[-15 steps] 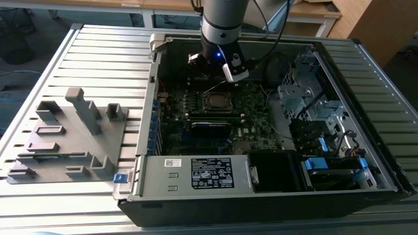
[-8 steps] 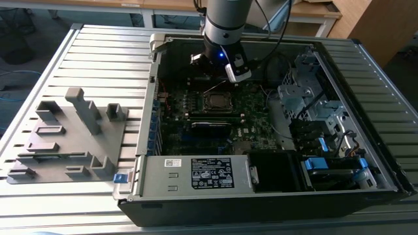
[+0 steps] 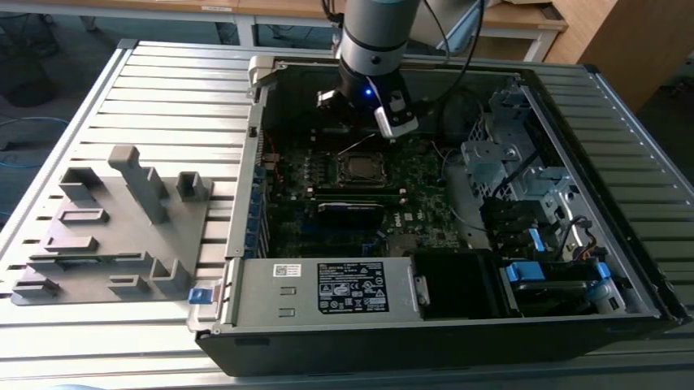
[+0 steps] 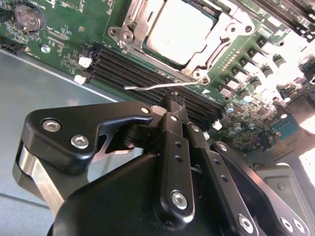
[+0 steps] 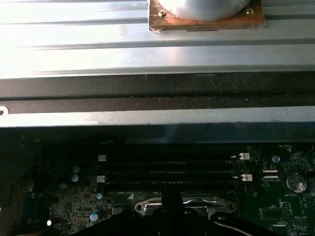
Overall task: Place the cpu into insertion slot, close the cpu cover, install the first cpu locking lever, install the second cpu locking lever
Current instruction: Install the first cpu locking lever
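The tool (image 4: 174, 100) has its fingers drawn narrow, tips together right against a thin silver locking lever (image 4: 152, 86); whether they pinch it I cannot tell. Just beyond the tips, the cpu (image 4: 179, 27) sits in the insertion slot (image 4: 119, 32), with the cpu cover (image 4: 227, 30) down around it.

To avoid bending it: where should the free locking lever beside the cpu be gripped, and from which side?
Grip the locking lever on its straight wire run, just short of the bent tip, from above: it juts out over the memory slots, seemingly clear of the board, right by the end effector.
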